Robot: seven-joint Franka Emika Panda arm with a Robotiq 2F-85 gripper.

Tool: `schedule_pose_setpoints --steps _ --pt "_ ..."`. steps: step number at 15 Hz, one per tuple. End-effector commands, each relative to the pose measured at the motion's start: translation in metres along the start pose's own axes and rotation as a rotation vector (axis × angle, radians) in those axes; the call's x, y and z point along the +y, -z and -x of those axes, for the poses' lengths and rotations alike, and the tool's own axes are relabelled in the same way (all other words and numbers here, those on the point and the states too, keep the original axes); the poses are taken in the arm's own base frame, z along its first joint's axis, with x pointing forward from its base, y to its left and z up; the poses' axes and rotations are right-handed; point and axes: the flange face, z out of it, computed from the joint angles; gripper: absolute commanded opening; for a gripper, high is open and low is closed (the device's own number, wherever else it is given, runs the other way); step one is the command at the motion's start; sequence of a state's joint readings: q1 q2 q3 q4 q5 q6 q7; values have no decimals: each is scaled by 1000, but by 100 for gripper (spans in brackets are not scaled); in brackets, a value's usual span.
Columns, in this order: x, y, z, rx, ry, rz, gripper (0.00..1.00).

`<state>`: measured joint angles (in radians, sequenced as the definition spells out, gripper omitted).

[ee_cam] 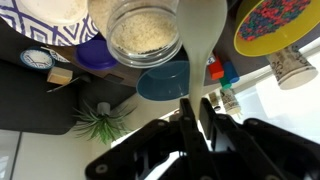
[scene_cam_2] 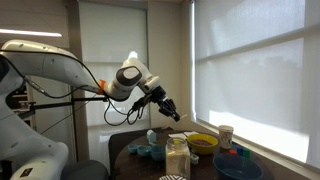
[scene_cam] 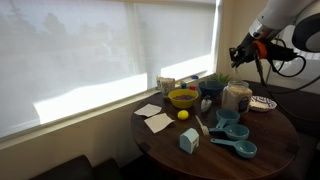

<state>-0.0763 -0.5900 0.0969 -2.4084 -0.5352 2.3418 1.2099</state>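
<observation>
- Your gripper (ee_cam: 197,118) is clamped shut on the white spoon (ee_cam: 203,40), high over the grain jar (ee_cam: 145,35) on the surface (scene_cam: 275,132).
- The spoon looks light, stiff and slick, so grip it at the handle end.

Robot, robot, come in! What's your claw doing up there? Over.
Claw shut on white spoon. Spoon high in the air, over the jar of white grains. Nothing between them.
</observation>
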Motion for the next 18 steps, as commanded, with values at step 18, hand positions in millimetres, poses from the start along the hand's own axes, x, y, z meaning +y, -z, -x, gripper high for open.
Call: schedule_pose_setpoints --steps 18 --pt "-49 17 108 -118 214 -110 3"
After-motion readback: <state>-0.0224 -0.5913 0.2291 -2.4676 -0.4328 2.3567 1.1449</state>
